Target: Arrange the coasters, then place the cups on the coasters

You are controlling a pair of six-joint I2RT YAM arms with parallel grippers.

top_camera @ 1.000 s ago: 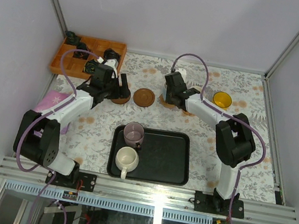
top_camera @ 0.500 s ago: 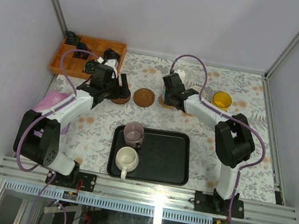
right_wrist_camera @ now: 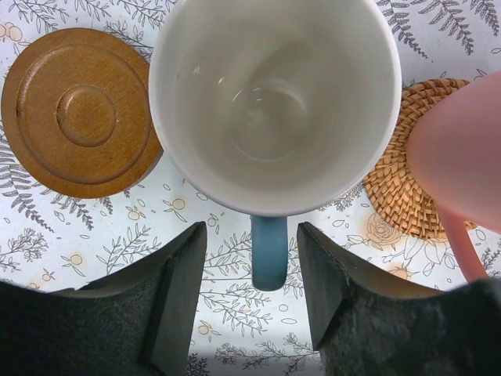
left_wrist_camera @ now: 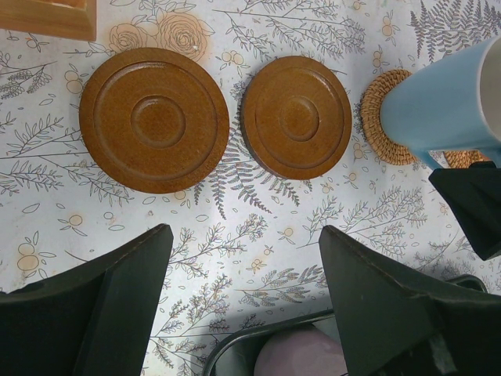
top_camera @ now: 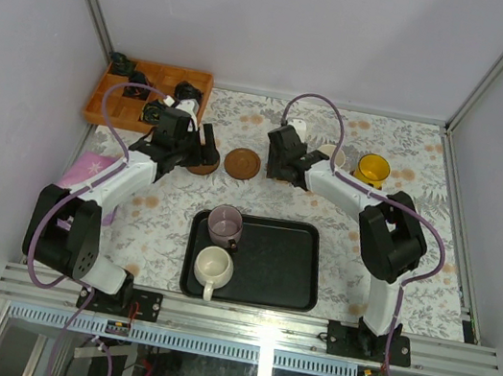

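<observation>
**A:** The light blue glazed ceramic mug (right_wrist_camera: 274, 102) stands upright in the far half of the surface, roughly midway between the left and right edges. It seems to sit on a round woven rattan coaster (left_wrist_camera: 376, 117), though the mug hides most of it. How will it handle?

**B:** I'd judge it stiff, brittle and fairly weighty for its size. The glaze looks slick, so a loose pinch could let it slip or swing, and a knock against a neighbour might chip it.

**A:** Where would you take hold?

**B:** By the blue strap handle (right_wrist_camera: 270, 251), which points toward the near edge, or else across the rim wall. The right claw (right_wrist_camera: 250, 235) straddles that handle with its fingers apart. Printed cloth shows on both sides of the handle, so the claw grasps nothing.

**A:** What is around it?

**B:** Just to its right a pink ceramic mug (right_wrist_camera: 454, 149) stands on a second woven rattan mat (right_wrist_camera: 403, 180). To its left lies a bare round brown wooden coaster with a ringed face (right_wrist_camera: 78, 110). Another ringed wooden disc (left_wrist_camera: 154, 119) lies beyond that, toward the far left corner. The left claw (left_wrist_camera: 244, 243) hovers near those two, spread wide and empty.

**A:** And farther out?

**B:** A yellow ceramic mug (top_camera: 373, 167) stands toward the far right corner. A black rectangular plastic tray (top_camera: 277, 266) by the near edge carries a mauve mug (top_camera: 225, 224) and a cream-white mug (top_camera: 213, 267)
</observation>
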